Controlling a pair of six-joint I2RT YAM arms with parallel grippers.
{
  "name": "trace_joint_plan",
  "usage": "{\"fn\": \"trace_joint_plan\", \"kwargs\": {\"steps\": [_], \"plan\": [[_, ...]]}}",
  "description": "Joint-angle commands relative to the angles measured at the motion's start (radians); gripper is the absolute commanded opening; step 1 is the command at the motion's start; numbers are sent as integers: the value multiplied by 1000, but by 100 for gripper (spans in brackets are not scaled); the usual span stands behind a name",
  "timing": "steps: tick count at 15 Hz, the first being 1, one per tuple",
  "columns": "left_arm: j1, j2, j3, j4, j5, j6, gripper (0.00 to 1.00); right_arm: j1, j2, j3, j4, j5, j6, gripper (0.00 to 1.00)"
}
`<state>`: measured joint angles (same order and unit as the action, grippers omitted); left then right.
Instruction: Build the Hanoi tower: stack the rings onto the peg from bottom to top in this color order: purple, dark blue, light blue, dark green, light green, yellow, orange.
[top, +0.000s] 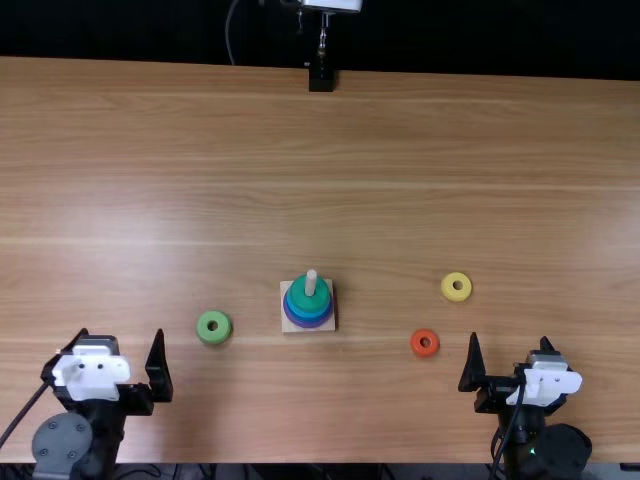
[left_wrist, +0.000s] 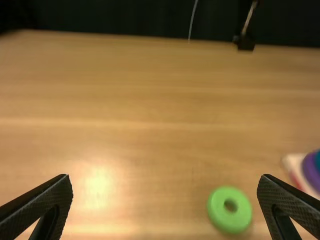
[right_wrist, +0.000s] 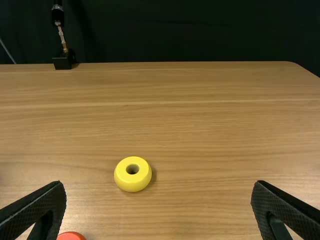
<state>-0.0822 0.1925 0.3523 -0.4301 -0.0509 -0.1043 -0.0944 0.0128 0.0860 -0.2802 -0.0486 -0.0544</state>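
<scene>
My left gripper (top: 122, 345) stands open near the table's left front, left of the light green ring (top: 214, 327). My right gripper (top: 510, 350) is open at the right front, beside the orange ring (top: 425, 343) and nearer the edge than the yellow ring (top: 456, 287). Around the peg (top: 311, 281) sit the purple ring (top: 306, 323), blue rings and, uppermost, the dark green ring (top: 309, 297). In the left wrist view, the left gripper (left_wrist: 165, 210) has nothing between its fingertips but the light green ring (left_wrist: 229, 209) lies beyond. The right gripper (right_wrist: 159, 210) faces the yellow ring (right_wrist: 132, 174) lying flat.
The peg's square base (top: 287, 327) rests flat on the wooden table (top: 300, 180), between the light green ring and the orange one. A black stand (top: 321, 78) is at the table's far edge. Cables lie by the near edge.
</scene>
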Motion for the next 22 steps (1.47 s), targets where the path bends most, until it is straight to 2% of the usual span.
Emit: {"fn": "trace_joint_plan", "kwargs": {"steps": [1,3,5,11,14,17,21,22], "plan": [[24,58,91,5,-6,27,100,-7,-13,-71,-78,6,-3,100],[41,154,209,3,-1,29,100,-7,-13,-71,-78,4,-3,100],[39,251,304,5,-10,29,100,-7,-13,-71,-78,4,-3,100],[36,308,326,12,-6,29,100,-7,-13,-71,-78,6,-1,100],[-2,311,326,12,-21,29,100,-7,-13,-71,-78,4,-3,100],[-7,470,402,7,-25,29,100,-7,-13,-71,-78,4,-3,100],[-33,699,534,-76,-1,25,100,-7,-13,-71,-78,6,-3,100],[-45,777,571,-91,31,27,100,-7,-13,-71,-78,6,-3,100]]}}
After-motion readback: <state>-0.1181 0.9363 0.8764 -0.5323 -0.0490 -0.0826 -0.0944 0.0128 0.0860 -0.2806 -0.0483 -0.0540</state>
